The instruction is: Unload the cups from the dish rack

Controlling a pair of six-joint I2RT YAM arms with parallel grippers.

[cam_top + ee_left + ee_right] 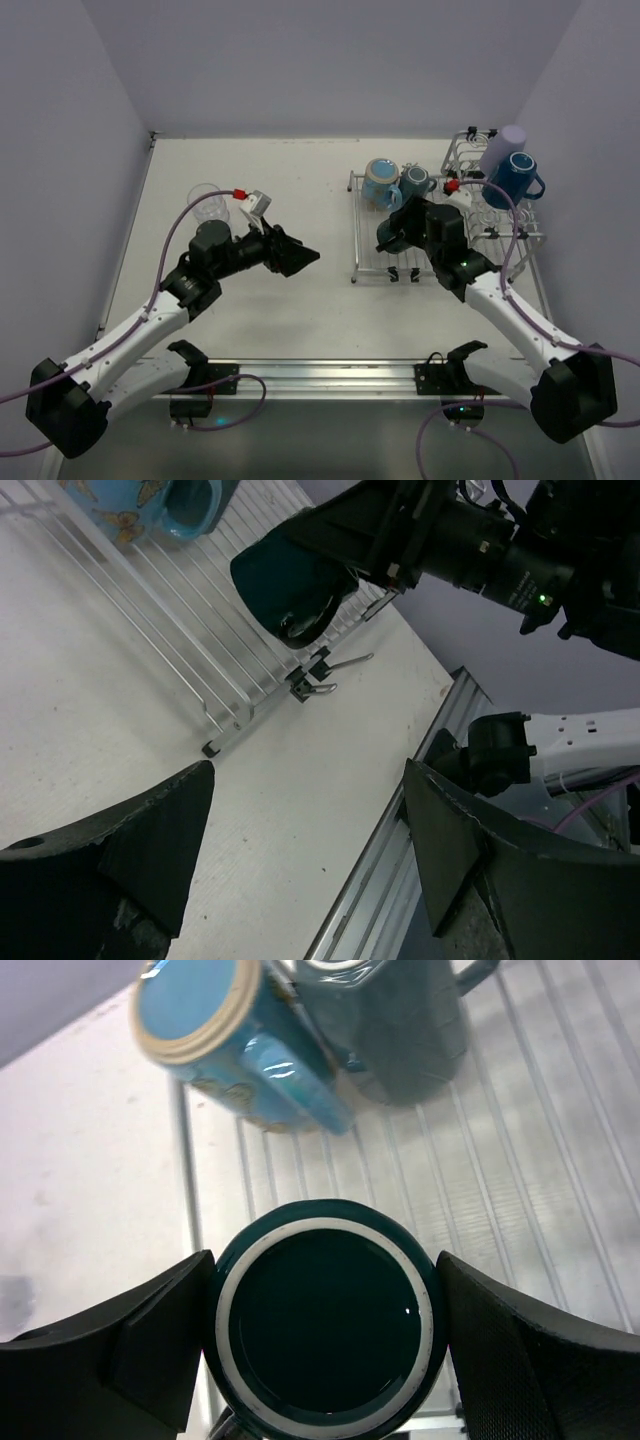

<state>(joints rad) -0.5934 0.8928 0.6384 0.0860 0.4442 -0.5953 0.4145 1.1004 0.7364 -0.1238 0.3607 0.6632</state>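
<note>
Now the right gripper point(325, 1355) pinches a dark teal mug point(325, 1325) by its sides, base toward the wrist, probably to lift it clear of the dish rack point(560, 1160) beneath; light blue mug point(240, 1055) lies just beyond its fingers; left gripper point(308, 780) spread, empty, facing the mug, maybe for a handover

It was a robotics lab cell: plain pale walls point(300, 60) boxed in a white table point(280, 180), with an aluminium rail point(320, 375) at its near edge and purple cables point(166, 248).
</note>
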